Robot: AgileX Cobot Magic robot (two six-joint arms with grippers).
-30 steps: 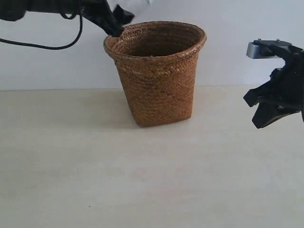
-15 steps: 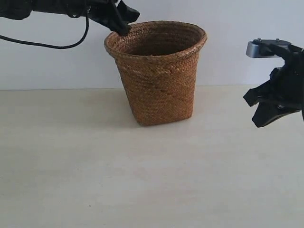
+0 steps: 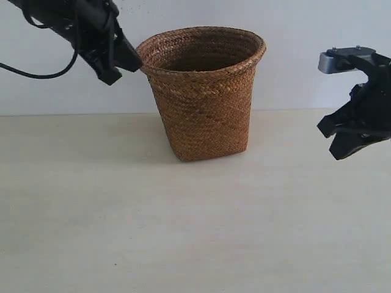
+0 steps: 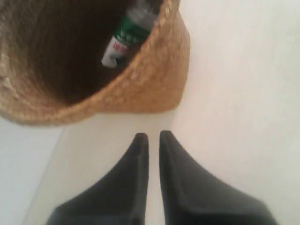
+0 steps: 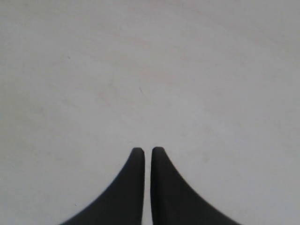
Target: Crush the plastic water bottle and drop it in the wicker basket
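Observation:
The wicker basket (image 3: 201, 91) stands upright at the back middle of the table. In the left wrist view the plastic water bottle (image 4: 125, 37) lies inside the wicker basket (image 4: 154, 79), its green-and-white label showing against the dark inner wall. My left gripper (image 3: 122, 64) hangs in the air just left of the basket's rim, outside it, and its fingers are shut with nothing between them (image 4: 150, 138). Far to the right my right gripper (image 3: 342, 140) hovers above the table, also shut and empty (image 5: 144, 151).
A pale table (image 3: 195, 232) runs from the basket to the front edge, with a white wall behind. A black cable (image 3: 36, 73) hangs from the left arm at the upper left.
My left gripper has pulled back leftward and down from over the basket's rim to a spot outside it. The right gripper has barely moved.

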